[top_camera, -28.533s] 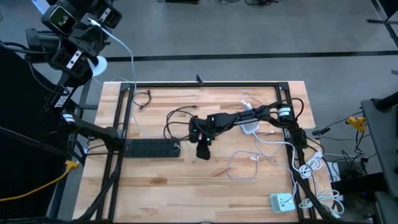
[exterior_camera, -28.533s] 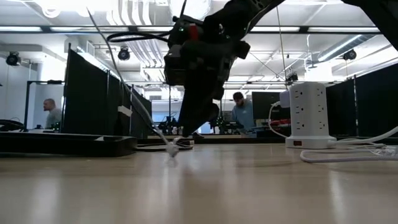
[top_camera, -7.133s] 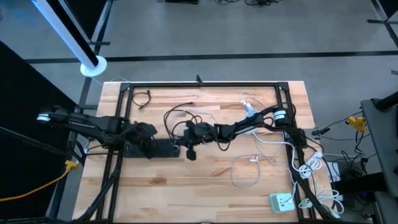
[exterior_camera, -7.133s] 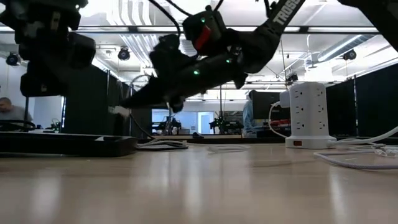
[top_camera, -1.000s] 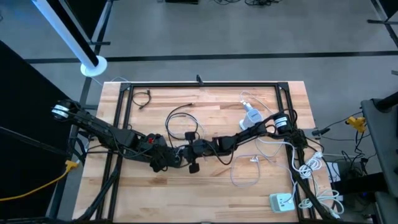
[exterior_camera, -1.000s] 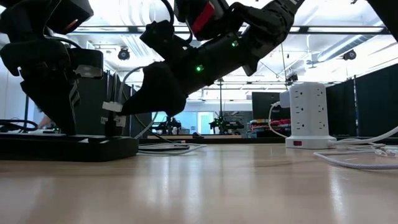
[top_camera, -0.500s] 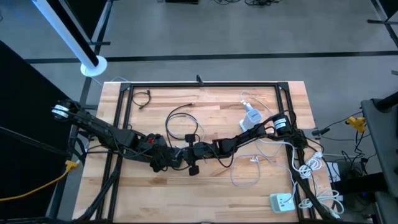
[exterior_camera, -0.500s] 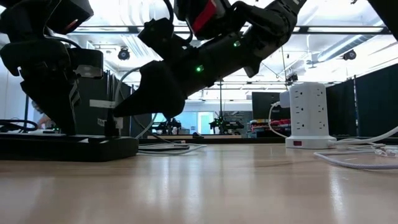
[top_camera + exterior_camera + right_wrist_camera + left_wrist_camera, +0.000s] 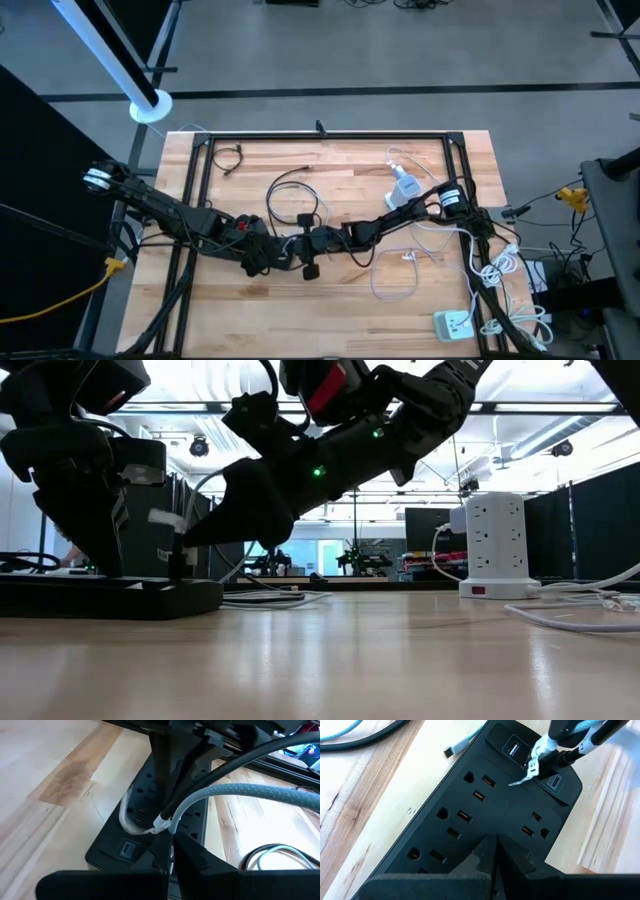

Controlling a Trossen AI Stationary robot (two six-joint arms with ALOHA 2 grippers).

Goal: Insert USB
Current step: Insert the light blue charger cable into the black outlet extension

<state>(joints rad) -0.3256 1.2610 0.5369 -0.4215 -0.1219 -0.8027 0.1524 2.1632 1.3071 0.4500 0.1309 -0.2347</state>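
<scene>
The right gripper [image 9: 190,532] was clamped on the black USB plug [image 9: 167,518], which sat at its fingertips just above the end of the black power strip [image 9: 470,815] where the USB ports [image 9: 512,748] were. The black cable [image 9: 235,792] trailed back from the plug past the right arm. The left gripper [image 9: 495,845] rested on the power strip beside the right gripper, its fingers pressed together with nothing between them.
</scene>
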